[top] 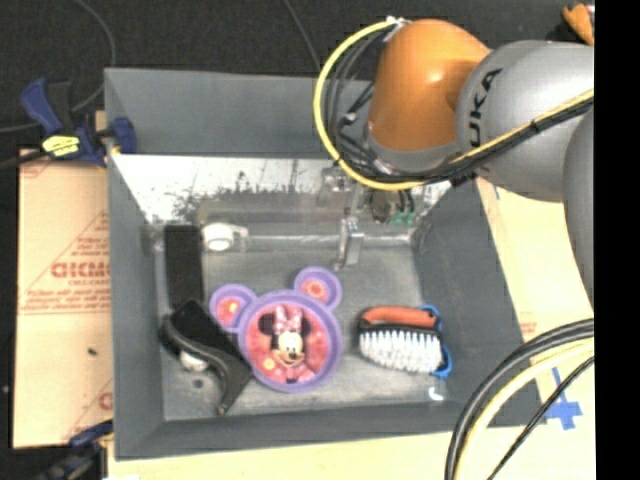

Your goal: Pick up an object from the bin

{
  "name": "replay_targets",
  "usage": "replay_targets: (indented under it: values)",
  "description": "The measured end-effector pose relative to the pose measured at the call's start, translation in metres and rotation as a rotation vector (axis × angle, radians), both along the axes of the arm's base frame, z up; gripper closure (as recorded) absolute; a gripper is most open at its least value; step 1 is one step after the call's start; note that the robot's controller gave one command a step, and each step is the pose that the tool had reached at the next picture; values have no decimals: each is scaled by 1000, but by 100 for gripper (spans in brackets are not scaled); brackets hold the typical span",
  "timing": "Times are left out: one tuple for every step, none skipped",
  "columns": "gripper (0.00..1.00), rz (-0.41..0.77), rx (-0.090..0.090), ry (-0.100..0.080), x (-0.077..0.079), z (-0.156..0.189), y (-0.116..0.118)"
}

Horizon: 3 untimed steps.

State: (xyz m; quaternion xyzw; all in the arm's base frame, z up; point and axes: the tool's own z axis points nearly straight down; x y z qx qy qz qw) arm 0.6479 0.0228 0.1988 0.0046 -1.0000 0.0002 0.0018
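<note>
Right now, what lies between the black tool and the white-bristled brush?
In the camera view, the purple mouse-eared plate lies between the black tool and the brush.

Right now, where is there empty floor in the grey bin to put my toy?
Bare floor lies behind the white-bristled scrub brush with the orange handle, toward the right wall, and along the front wall. The left is crowded: the purple mouse-eared plastic plate sits against the black curved tool.
</note>
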Motion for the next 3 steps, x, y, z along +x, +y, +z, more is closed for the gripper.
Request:
replay_targets:
  values:
    - [0,0,0,-8,1,5,0]
    - [0,0,2,-7,-38,-118,44]
    - [0,72,-1,-9,-32,-61,48]
